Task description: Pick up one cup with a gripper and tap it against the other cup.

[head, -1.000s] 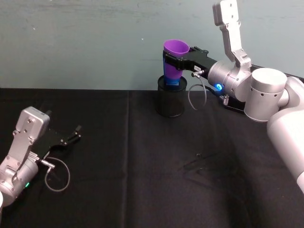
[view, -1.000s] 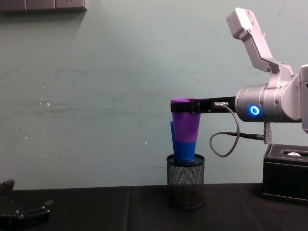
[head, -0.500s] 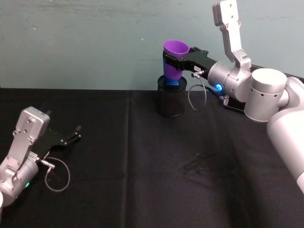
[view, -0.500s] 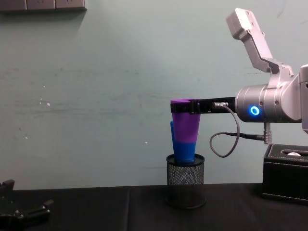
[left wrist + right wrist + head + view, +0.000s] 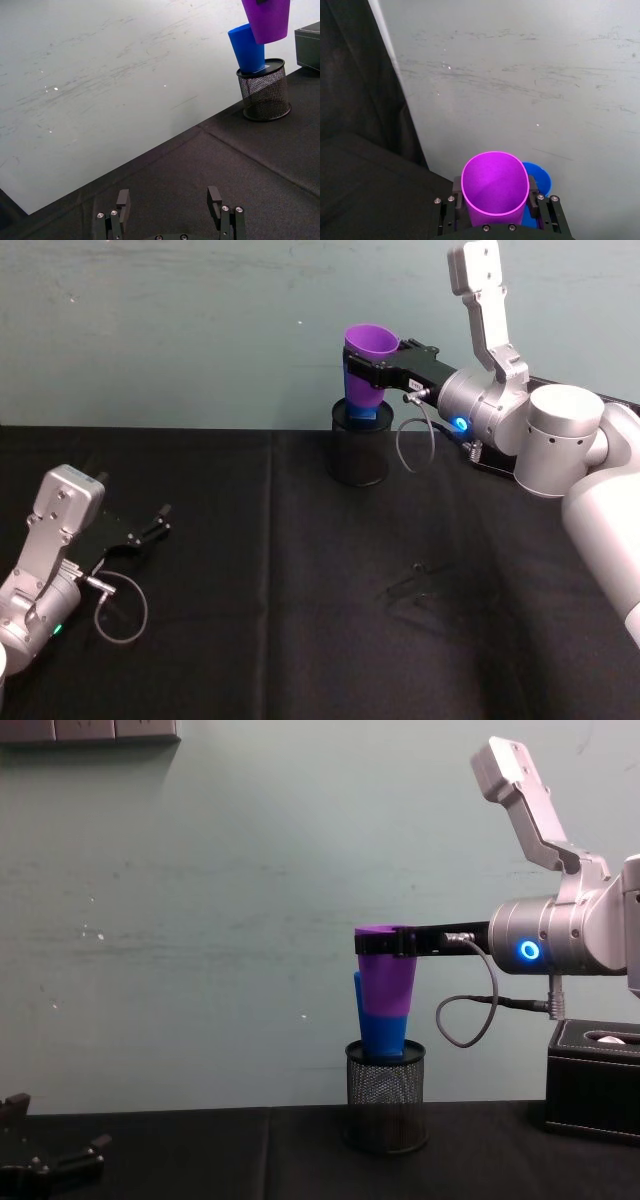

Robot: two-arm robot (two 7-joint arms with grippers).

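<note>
Purple cup (image 5: 387, 982) | clamped in right pincer (image 5: 370, 368) | partly hides blue cup (image 5: 380, 1035)

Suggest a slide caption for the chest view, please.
Right gripper holds the purple cup beside the blue cup standing on a mesh holder.

The purple cup (image 5: 370, 344) is plain, with no pattern, and the blue cup (image 5: 247, 48) is a plain bright blue. The pen holder (image 5: 386, 1106) is black wire mesh. The right gripper (image 5: 384, 941) is black with a small white label, on a silver arm (image 5: 570, 935) with a glowing blue ring. The left gripper (image 5: 155, 522) is black too. Black cloth covers the bench (image 5: 300, 620). The wall (image 5: 200, 920) is pale green with faint scuffed streaks.
</note>
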